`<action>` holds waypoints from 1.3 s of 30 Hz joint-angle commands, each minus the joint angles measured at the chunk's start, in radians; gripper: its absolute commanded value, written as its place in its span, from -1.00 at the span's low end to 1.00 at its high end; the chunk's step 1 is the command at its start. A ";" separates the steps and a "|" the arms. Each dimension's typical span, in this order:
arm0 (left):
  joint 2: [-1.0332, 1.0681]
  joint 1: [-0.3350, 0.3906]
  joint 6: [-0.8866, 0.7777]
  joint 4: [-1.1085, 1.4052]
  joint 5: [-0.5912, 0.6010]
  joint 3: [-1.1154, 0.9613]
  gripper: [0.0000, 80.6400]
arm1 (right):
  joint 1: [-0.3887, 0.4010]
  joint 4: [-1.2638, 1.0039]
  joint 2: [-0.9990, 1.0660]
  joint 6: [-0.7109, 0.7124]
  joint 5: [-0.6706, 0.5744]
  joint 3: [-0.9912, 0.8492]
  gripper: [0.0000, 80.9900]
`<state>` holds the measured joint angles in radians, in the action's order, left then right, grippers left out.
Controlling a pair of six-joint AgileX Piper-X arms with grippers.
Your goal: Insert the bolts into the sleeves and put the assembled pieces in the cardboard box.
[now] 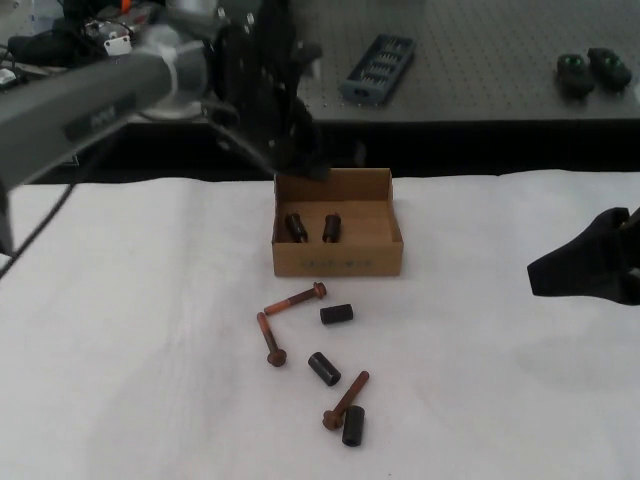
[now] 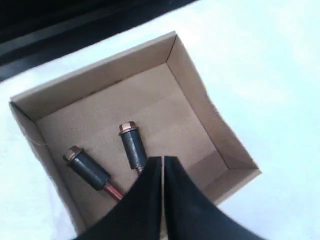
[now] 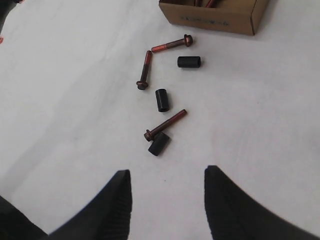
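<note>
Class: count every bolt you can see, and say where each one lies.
5. Two bolts, each in a sleeve, lie in the cardboard box; three lie loose on the white cloth in front of it.

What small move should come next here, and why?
Probably move the left gripper back from over the box, out to the left of the loose parts: the right gripper hangs open facing the three loose bolts and sleeves, while the left gripper is shut over the cardboard box holding two assembled pieces.

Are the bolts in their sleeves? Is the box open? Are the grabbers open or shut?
cardboard box: open-topped.
assembled pieces: two, lying in the box.
loose bolts: three, not in sleeves.
loose sleeves: three, empty, lying down.
left gripper: shut, over the box.
right gripper: open.
</note>
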<state>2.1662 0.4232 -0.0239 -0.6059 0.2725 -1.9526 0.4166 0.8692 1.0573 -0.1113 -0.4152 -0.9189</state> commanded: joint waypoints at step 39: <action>-1.304 0.000 0.046 0.048 0.003 1.178 -0.98 | -0.007 0.066 -0.051 0.046 0.020 -0.007 -0.14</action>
<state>0.9191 0.4232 0.0348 -0.6131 0.2726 -0.8219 0.4166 0.9319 1.0170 -0.0746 -0.3922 -0.9189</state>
